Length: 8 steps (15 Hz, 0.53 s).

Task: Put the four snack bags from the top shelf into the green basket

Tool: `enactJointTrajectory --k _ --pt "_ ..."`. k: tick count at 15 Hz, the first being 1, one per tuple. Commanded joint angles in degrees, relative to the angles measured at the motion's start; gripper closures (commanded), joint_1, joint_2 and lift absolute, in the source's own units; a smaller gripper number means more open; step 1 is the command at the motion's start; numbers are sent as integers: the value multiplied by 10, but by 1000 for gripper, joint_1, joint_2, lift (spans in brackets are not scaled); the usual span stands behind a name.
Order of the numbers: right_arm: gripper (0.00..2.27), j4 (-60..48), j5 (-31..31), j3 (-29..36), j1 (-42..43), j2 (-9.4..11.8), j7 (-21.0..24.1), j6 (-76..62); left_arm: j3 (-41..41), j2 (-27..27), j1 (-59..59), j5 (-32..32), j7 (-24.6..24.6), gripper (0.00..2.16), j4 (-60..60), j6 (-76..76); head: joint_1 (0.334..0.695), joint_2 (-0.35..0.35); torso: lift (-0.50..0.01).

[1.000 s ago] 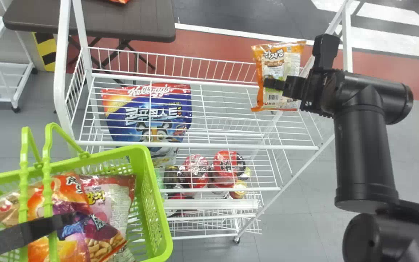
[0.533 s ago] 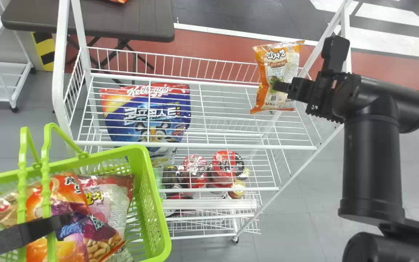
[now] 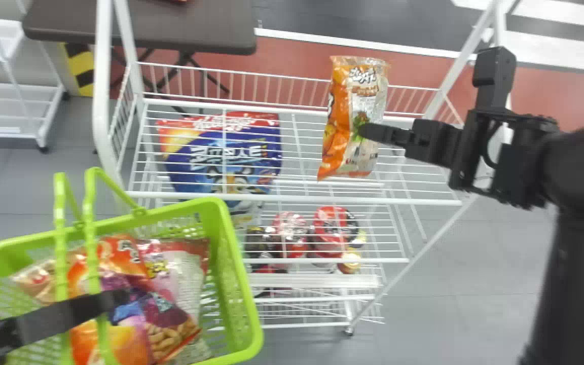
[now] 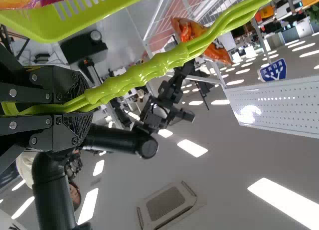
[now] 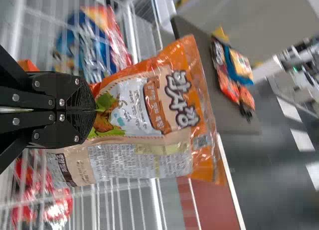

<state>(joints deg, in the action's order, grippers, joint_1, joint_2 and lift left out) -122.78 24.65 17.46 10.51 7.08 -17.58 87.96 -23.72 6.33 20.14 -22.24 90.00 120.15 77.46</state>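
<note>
R gripper is closed on the orange snack bag, tips pressed onto it around mid-length from the R side. Bag's shiny & puffed w/ creases: orange edge strip, pale middle, brown-&-white lettering, green leaves beside a brown food pic, plus a fine-print panel w/ barcode. It's up in the air over the R half of the white wire rack. Long axis runs far-to-near in the head view, approx. upright there w/ a slight lean: the lettered end points to the far side, the other end to the near side & a bit L. Fingers lie across that axis. Thru the wires, L of the bag, there's a blue cereal bag; lower down, some red-topped cups. Farther out, L & near, sits the green basket w/ other snack bags inside, incl. a peanut-pic one. L gripper is clamped on the basket's handles. Behind the rack: dark table w/ more packets on top.
</note>
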Motion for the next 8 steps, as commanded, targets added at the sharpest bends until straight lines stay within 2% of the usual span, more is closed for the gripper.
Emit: enactJointTrajectory --k 1,6,8 --pt "2250 -74 72 -14 -35 -19 4 21 -1 0 -1 -1 6 2148 0 0 695 -124 0" --pt "2250 -126 168 -81 -68 -48 30 21 10 0 -20 2 6 2148 -3 2 695 65 0" --pt "2250 -133 189 -113 -80 -50 32 21 17 0 -27 1 6 2148 -4 2 695 118 0"
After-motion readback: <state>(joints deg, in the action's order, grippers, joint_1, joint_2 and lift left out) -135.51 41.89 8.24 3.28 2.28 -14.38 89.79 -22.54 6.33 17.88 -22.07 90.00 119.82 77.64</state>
